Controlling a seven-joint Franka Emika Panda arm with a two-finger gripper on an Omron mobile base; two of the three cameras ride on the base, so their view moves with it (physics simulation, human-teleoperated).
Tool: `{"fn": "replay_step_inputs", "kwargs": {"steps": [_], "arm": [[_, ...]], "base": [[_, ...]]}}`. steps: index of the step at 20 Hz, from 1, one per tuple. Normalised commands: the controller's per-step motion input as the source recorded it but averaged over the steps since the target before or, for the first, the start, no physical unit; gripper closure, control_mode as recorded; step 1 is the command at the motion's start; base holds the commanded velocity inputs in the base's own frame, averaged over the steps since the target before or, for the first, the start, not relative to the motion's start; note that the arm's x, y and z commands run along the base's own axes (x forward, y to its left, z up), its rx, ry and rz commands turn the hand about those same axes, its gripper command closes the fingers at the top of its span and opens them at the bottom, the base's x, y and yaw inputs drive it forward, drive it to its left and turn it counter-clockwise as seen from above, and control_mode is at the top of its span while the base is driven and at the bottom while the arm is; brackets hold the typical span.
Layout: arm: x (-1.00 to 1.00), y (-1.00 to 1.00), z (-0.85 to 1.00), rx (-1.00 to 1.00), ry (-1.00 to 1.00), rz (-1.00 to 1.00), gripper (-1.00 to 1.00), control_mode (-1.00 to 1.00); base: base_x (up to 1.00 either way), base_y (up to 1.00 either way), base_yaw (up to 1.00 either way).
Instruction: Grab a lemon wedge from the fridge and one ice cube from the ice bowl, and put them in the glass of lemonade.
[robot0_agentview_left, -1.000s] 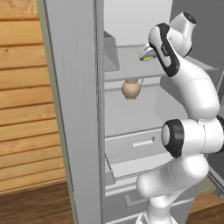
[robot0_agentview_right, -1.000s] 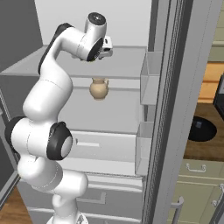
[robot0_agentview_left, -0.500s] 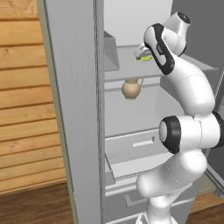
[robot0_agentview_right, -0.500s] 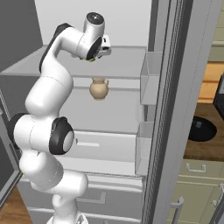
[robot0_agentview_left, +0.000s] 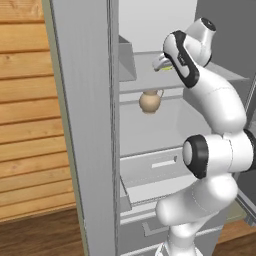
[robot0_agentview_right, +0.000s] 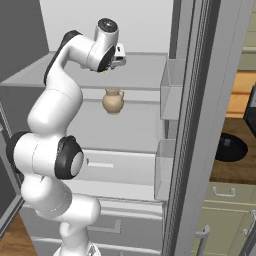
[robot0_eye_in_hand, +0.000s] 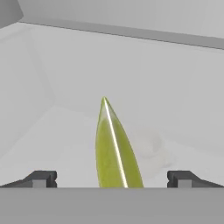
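Inside the open tall grey fridge (robot0_agentview_left: 85, 125), on its top shelf, the white arm's two-finger gripper (robot0_eye_in_hand: 111, 178) has its jaws spread wide either side of the tiny yellow-green lemon wedge (robot0_eye_in_hand: 114, 151) (likely light, slick and soft; best pinched across its flat faces).

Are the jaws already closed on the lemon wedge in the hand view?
No. The wedge stands between the two fingertips, with a wide gap on each side, so the jaws are open.

Fridge (robot0_agentview_right: 125, 125) open; tan jug (robot0_agentview_right: 113, 101) stands upright on middle shelf (robot0_agentview_right: 135, 127), below the upper shelf (robot0_agentview_right: 145, 75).
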Motion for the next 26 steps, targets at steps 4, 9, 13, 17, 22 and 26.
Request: {"fn": "replay_step_inputs", "kwargs": {"steps": [4, 9, 13, 17, 22, 26], "arm": [[0.00, 0.10, -0.01, 0.00, -0.02, 0.00, -1.00, -1.00], [0.00, 0.06, 0.00, 0.00, 0.00, 0.00, 1.00, -1.00], [-0.01, 0.02, 0.00, 0.00, 0.00, 0.00, 1.00, -1.00], [-0.05, 0.00, 0.00, 0.00, 0.00, 0.00, 1.00, -1.00], [-0.25, 0.00, 0.00, 0.00, 0.00, 0.00, 1.00, -1.00], [-0.87, 0.00, 0.00, 0.00, -0.06, 0.01, 1.00, -1.00]], "base": [[0.00, 0.00, 0.00], [0.00, 0.00, 0.00], [0.00, 0.00, 0.00], [0.00, 0.00, 0.00], [0.00, 0.00, 0.00], [0.00, 0.00, 0.00]]}}
